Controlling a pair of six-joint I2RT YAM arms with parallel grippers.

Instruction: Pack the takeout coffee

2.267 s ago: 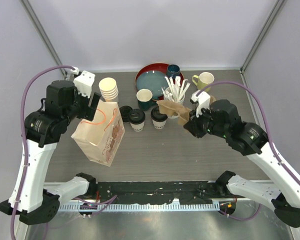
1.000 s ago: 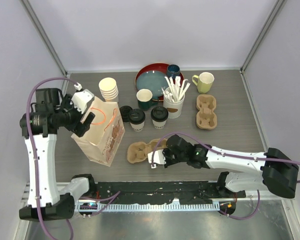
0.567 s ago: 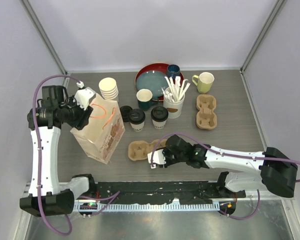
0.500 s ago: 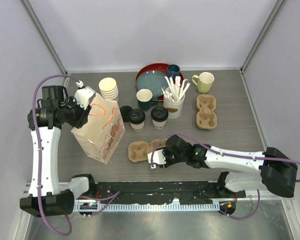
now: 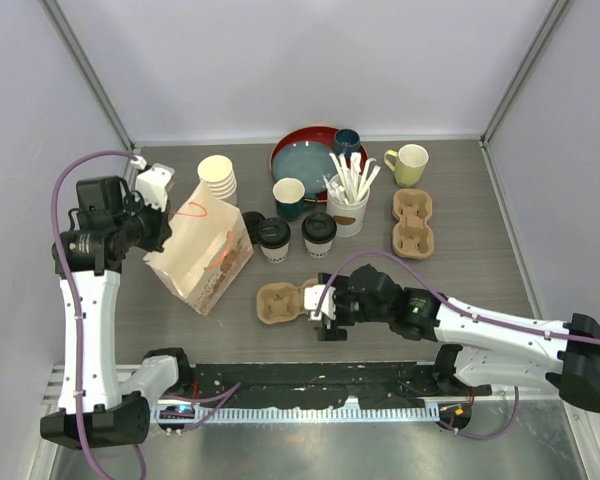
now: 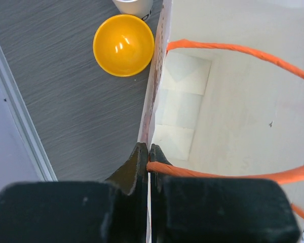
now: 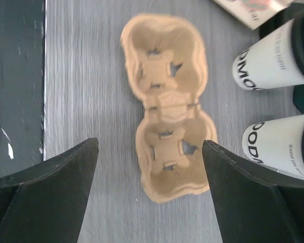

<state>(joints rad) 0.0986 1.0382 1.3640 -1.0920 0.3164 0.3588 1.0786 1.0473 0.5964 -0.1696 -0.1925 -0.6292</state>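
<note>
- My left claw [image 6: 148, 153] is pinched shut on the bag [image 6: 233, 101] rim.
- My right claw [image 7: 149, 152] is spread wide and empty, over the carrier [image 7: 164, 96].
- The two coffee cups [image 5: 273, 240] [image 5: 319, 234] stand on the table just behind the carrier, beside the bag.

I see a cream bag [image 5: 202, 258] with reddish print and orange handles [image 6: 233, 48]. Both cups [image 5: 273, 245] [image 5: 318, 240] are white with black lettering and black lids [image 5: 273, 231]; the carrier [image 7: 167, 152] at their six o'clock is tan. At twelve o'clock, a red tray [image 5: 277, 158] holds a teal plate [image 5: 305, 163]; the mug [image 5: 412, 160] at one o'clock is yellow-green; the table [image 5: 480, 250] is grey wood-grain.
</note>
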